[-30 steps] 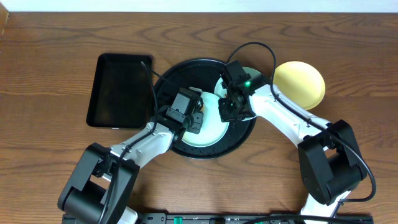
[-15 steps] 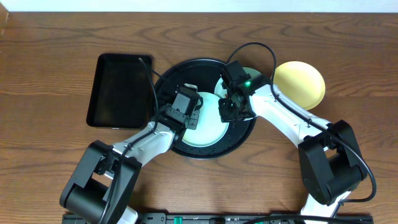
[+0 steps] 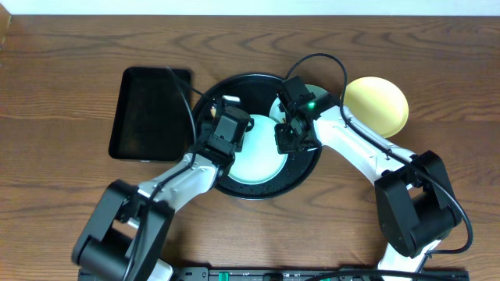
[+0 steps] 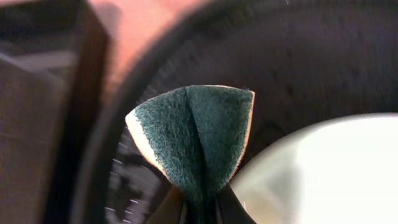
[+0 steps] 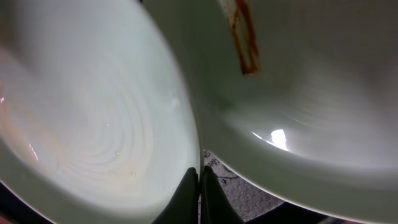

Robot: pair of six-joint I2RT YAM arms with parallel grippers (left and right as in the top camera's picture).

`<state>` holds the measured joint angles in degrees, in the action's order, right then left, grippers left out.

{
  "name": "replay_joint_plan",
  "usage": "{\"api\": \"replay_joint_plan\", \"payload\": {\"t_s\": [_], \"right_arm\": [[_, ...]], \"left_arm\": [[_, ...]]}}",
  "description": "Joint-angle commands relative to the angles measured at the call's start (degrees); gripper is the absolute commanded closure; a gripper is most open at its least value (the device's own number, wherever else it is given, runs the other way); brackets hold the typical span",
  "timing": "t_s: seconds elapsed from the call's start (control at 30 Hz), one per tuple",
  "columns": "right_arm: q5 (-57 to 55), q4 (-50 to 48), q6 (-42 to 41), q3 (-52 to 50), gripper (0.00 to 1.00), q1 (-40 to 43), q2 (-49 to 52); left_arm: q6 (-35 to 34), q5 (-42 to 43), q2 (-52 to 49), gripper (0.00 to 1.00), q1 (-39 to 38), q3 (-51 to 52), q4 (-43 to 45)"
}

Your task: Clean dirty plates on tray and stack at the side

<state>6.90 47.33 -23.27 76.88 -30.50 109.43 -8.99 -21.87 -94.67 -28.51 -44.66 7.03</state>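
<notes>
**Left gripper** (image 4: 199,210): clenched on a folded sponge (image 4: 196,134). Only the fingertips show, at the bottom edge of the left wrist view, and the rest is cut off. The sponge is dark green with a pale yellow edge. It is pinched at the fold and fans out ahead of the tips.

**Tray** (image 3: 251,87): round, black, with a raised rim. Its floor lies under and beyond the sponge. Whether the sponge touches it cannot be told.

**First mint plate** (image 3: 262,165): lies on the tray, to the right of the left fingertips and just beside the sponge. The wrist view blurs it and cuts it off at the frame edge. From overhead the left arm covers its near-left rim.

**Right gripper** (image 5: 199,186): jaws drawn almost together, nipping the rim of the first mint plate. The tips are dark and only partly in frame.

**Smeared mint plate** (image 5: 311,106): on the tray, to the right of the right fingertips, with its rim meeting that of the first plate. Which rim lies uppermost cannot be told. A brown-orange smear (image 5: 244,37) sits ahead of the tips. From overhead the right arm hides most of this plate.

**Yellow plate** (image 3: 376,105): on the table (image 3: 62,195), off the tray and well apart from the right gripper on its outer side. The arm crosses its lower-left rim.

**Rectangular tray** (image 3: 151,113): black, just beside the round tray on the left gripper's outer side.
</notes>
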Motion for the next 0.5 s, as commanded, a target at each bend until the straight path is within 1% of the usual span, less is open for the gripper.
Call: {"api": "replay_joint_plan", "payload": {"t_s": [0.0, 0.1, 0.23, 0.3, 0.37, 0.47], "right_arm": [[-0.6, 0.2, -0.2, 0.2, 0.99, 0.9, -1.5], [-1.0, -0.2, -0.2, 0.4, 0.99, 0.9, -1.6], [-2.5, 0.8, 0.2, 3.1, 0.99, 0.9, -2.0], [-5.0, 2.2, 1.5, 5.7, 0.99, 0.9, -2.5], [-8.3, 4.4, 2.8, 9.0, 0.99, 0.7, -2.8], [-14.1, 8.8, 5.9, 15.2, 0.99, -0.3, -2.9]], "left_arm": [[0.1, -8.1, 5.1, 0.92, 0.5, 0.0, 1.3], [0.1, -12.2, 9.2, 0.92, 0.5, -0.2, 1.2], [0.1, -10.6, 16.3, 0.92, 1.1, -0.2, 0.3], [0.1, -7.0, 19.7, 0.92, 2.1, -0.3, -1.0], [0.0, -1.5, 23.1, 0.92, 4.0, -0.4, -2.9], [-2.8, 5.3, 26.6, 0.92, 8.0, -1.1, -6.5]]}}
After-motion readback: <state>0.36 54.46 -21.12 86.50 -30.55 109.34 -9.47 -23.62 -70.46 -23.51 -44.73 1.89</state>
